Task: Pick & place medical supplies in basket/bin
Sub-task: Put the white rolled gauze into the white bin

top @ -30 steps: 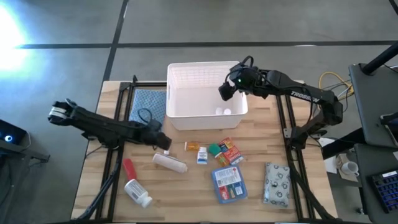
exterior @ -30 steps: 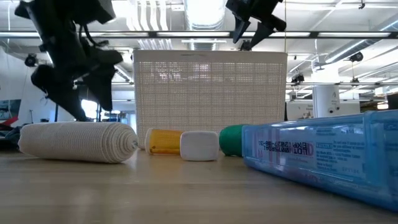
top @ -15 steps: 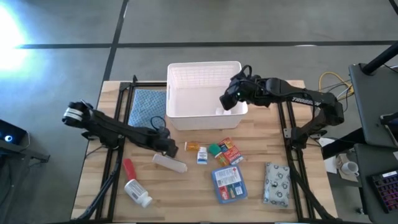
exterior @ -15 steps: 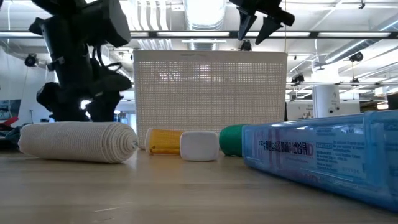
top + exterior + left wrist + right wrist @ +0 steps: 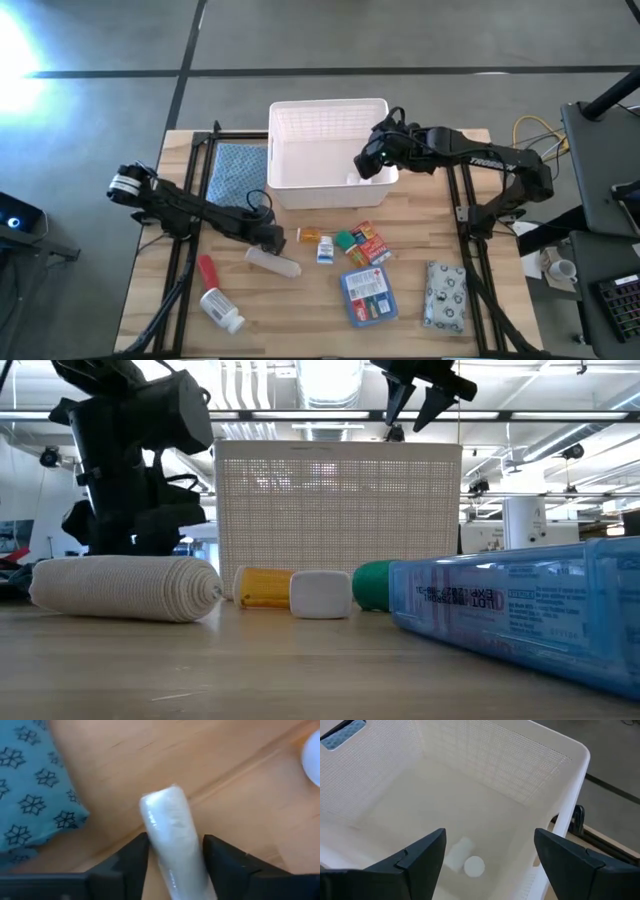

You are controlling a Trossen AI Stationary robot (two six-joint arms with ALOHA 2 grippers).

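A white roll lies on its side on the wooden table; my left gripper stands just behind its left part, closing on a small white item. The roll also fills the low view's left, with the gripper behind it. My right gripper hangs open over the near right corner of the white basket, nothing between its fingers. Small white items lie on the basket's floor. A red tube, white pill bottle, tiny boxes, blue pack and patterned pouch lie on the table. My left gripper has the small white item between its two fingers. The fingers slant down from above and from the table's left, and the item sticks out between them. The roll lies flat on the table.
A blue patterned cloth lies left of the basket, close behind my left gripper. Black frame rails run along the table's left and right sides. Bare wood shows along the near edge between the bottle and the blue pack.
My left gripper has moved toward the table's right and near edges and down onto a small white item behind the white roll, and its fingers have drawn in around that item. The roll has stayed where it lay. My right gripper has shifted slightly toward the near edge over the basket.
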